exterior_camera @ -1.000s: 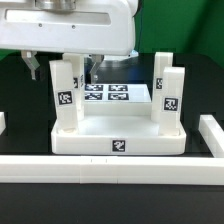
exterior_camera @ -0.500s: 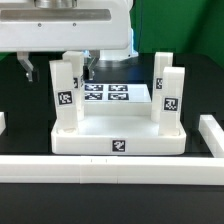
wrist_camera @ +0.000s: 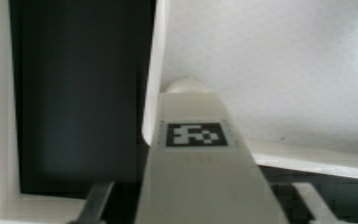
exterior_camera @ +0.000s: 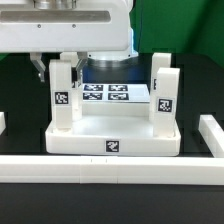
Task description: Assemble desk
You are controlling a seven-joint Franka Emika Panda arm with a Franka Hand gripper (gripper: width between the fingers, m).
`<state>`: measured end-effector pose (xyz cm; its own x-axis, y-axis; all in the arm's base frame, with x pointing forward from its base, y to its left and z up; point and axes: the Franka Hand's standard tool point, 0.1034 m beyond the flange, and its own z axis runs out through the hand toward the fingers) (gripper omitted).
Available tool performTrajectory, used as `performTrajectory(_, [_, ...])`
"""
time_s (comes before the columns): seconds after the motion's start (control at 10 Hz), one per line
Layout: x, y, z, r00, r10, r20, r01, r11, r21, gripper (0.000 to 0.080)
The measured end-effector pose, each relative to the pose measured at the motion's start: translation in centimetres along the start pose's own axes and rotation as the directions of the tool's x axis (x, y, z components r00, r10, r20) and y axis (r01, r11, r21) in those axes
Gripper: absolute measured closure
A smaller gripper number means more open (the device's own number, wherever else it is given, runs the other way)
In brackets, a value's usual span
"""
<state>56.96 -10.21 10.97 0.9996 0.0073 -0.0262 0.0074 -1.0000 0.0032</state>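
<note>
The white desk top (exterior_camera: 115, 140) lies upside down on the black table, with white square legs standing up from its corners. Two legs (exterior_camera: 165, 95) rise on the exterior view's right. My gripper (exterior_camera: 60, 66) has come down from above over a left leg (exterior_camera: 62, 110) that bears a tag. In the wrist view this leg (wrist_camera: 197, 170) fills the space between my fingers (wrist_camera: 101, 205), which sit against its two sides. My gripper (wrist_camera: 197, 205) is shut on the leg. The white desk top (wrist_camera: 282, 60) lies beyond it.
The marker board (exterior_camera: 105, 93) lies flat behind the desk. White border rails run along the front (exterior_camera: 110, 165) and the right (exterior_camera: 210, 135), and a short piece shows at the left edge (exterior_camera: 2, 122). The arm's white body hangs over the back.
The fingers have closed in from wide apart onto the left leg. The desk has shifted a little toward the exterior view's left.
</note>
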Motion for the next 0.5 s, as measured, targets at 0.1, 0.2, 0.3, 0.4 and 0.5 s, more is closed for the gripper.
performTrajectory(0.1, [-0.01, 0.0, 0.01, 0.997, 0.083, 0.0, -0.083, 0.997, 0.0, 0.0509])
performTrajectory(0.2, [0.0, 0.01, 0.05, 0.991, 0.137, 0.0, -0.137, 0.991, 0.001, 0.0509])
performTrajectory(0.3, [0.04, 0.05, 0.06, 0.966, 0.26, 0.0, -0.26, 0.966, 0.004, 0.0509])
performTrajectory(0.4, [0.04, 0.05, 0.07, 0.935, 0.354, 0.001, -0.354, 0.935, 0.006, 0.0509])
performTrajectory(0.5, [0.05, 0.07, 0.09, 0.885, 0.466, 0.001, -0.466, 0.885, 0.008, 0.0509])
